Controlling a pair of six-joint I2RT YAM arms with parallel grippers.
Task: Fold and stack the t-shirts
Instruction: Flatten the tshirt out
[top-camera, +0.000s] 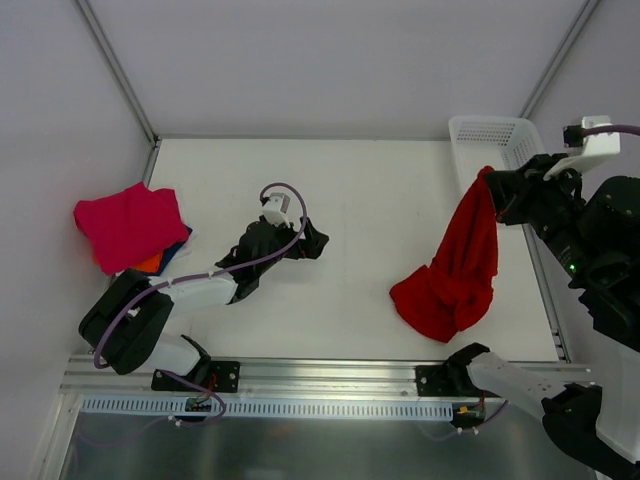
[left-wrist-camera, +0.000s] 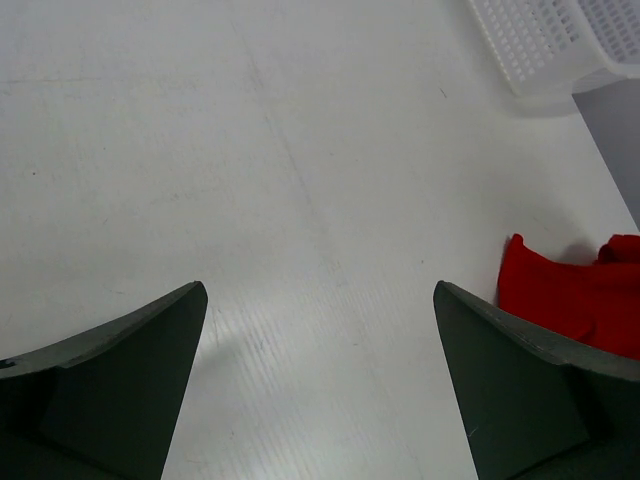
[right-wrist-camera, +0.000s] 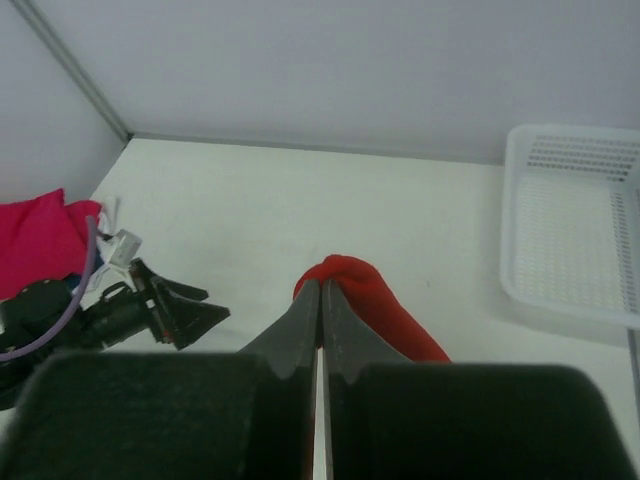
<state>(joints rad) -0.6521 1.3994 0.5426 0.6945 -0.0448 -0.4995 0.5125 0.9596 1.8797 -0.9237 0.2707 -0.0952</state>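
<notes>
Gravity likely straightens the red t-shirt (top-camera: 455, 272) dangling from the right tool (top-camera: 492, 183) clamped on it; left tool (left-wrist-camera: 320, 295) hovers apart above desk (top-camera: 370, 190).

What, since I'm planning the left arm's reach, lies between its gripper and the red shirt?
Nothing: only bare table lies between the left gripper and the red shirt, as the top view shows.
</notes>
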